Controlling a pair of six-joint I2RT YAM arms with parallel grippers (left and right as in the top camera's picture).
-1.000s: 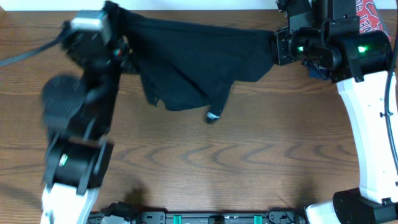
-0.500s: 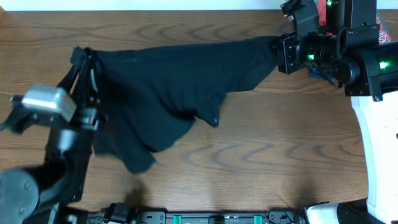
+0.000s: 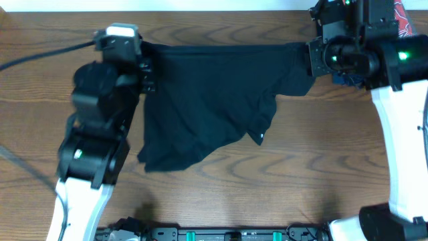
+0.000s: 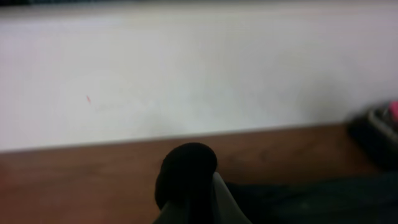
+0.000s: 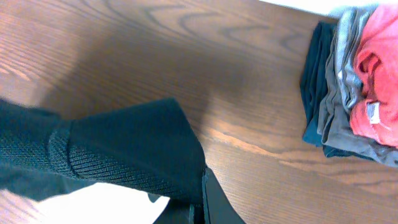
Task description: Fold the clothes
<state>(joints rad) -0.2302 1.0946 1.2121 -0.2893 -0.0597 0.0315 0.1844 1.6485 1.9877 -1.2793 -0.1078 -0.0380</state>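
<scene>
The black garment (image 3: 207,100) hangs stretched between my two grippers across the back of the table, its lower part drooping to the wood at the front left. A small white logo (image 3: 261,138) shows near its right hem. My left gripper (image 3: 146,65) is shut on its left corner; in the left wrist view the black cloth (image 4: 186,171) bulges between the fingers (image 4: 198,205). My right gripper (image 3: 309,57) is shut on its right corner; the ribbed black edge (image 5: 124,158) shows in the right wrist view by the fingers (image 5: 202,196).
A stack of folded clothes, red (image 5: 373,68) on grey (image 5: 345,87) on dark blue, lies at the back right beside my right arm (image 3: 401,134). The table's back edge meets a white wall (image 4: 186,68). My left arm (image 3: 93,154) stands over the left side.
My left gripper has swung forward and then back to the rear left with its corner. The garment now hangs lower on the left. My right gripper has stayed nearly still.
</scene>
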